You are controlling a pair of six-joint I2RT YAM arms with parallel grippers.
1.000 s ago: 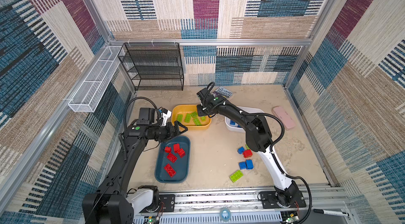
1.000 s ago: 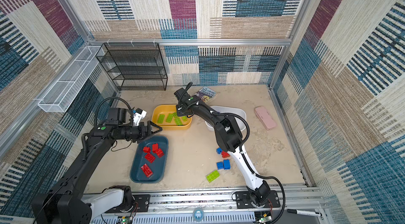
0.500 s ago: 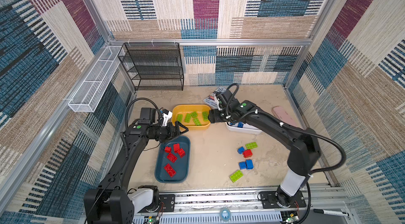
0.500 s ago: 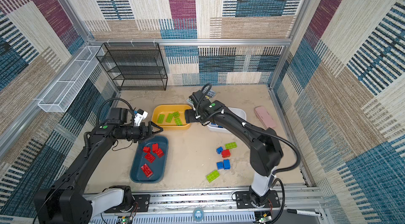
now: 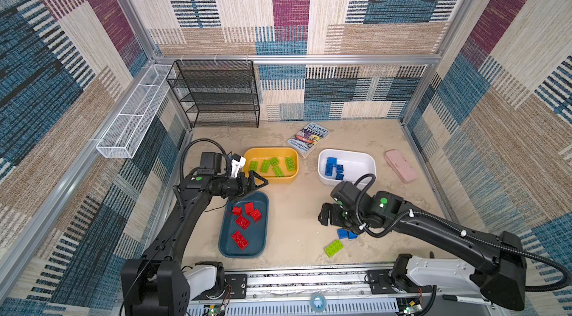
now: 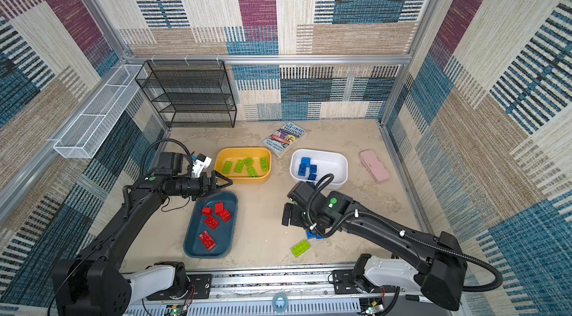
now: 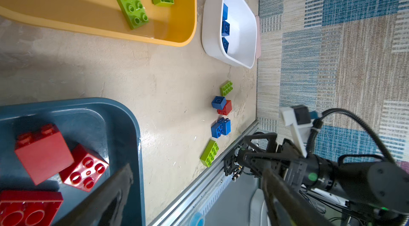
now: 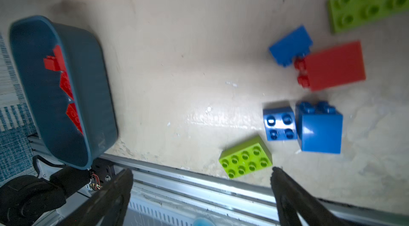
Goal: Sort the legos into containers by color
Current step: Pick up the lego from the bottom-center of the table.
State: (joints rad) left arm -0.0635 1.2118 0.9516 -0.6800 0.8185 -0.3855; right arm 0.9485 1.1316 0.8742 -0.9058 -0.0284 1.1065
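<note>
The right gripper [image 8: 201,170] hangs above loose bricks near the front rail [image 5: 309,279], jaws spread wide with nothing between them. Closest to the rail lies a lime green brick [image 5: 333,248], studs up, its long axis running near-left to far-right in both top views. Just past it two blue bricks [image 8: 280,123] touch, one studs up and one on its side; from above, the arm covers most of them. Beyond these are a red brick [image 8: 332,65] on its side, a small blue brick [image 8: 290,44] just beside it, and a long green brick [image 8: 367,5] cut by the frame edge. All three are hidden under the arm in the top views. To the left, the dark teal bin [image 5: 257,244], long axis near-to-far, holds five red bricks [image 5: 242,221]. The left gripper [image 5: 260,183] hovers at its far end, spread and empty. Farther back, the yellow bin [image 5: 270,179] holds green bricks [image 5: 265,165], and the white bin [image 5: 356,161] holds a blue heap [image 5: 334,167] too jumbled to count. Both bins lie crosswise.
</note>
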